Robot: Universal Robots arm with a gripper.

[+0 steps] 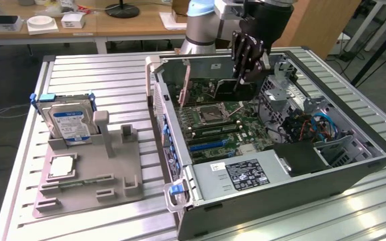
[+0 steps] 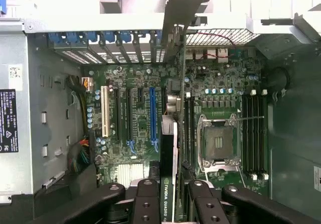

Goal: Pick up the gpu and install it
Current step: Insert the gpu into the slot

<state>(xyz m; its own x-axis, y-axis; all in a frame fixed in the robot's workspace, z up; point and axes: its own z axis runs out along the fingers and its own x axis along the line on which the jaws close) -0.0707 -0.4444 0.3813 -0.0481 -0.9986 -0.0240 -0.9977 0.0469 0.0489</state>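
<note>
Currently, the thin black gpu card (image 2: 169, 204) is clamped in the black end effector (image 1: 245, 75).
It is held edgewise over the green motherboard (image 1: 213, 120) of the open dark case (image 1: 327, 165).

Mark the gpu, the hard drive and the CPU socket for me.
gpu (image 2: 168, 191): wrist view, its labelled edge.
hard drive (image 1: 69, 123): exterior view, its blue-white label.
CPU socket (image 2: 219, 143): wrist view, its open middle.

1 computer case (image 1: 354, 165), open. Inside the case: 1 motherboard (image 1: 247, 136), 1 CPU socket (image 1: 213, 114), 1 blue slot (image 2: 152, 111), 1 white slot (image 2: 105, 111), 1 power supply (image 1: 243, 175), 1 gpu (image 2: 169, 174) clamped upright in 1 gripper (image 2: 171, 186). Outside the case, toward the exterior view's left: 1 gray fixture (image 1: 112, 188), holding 1 hard drive (image 1: 69, 123) and 1 processor chip (image 1: 62, 166).
</note>
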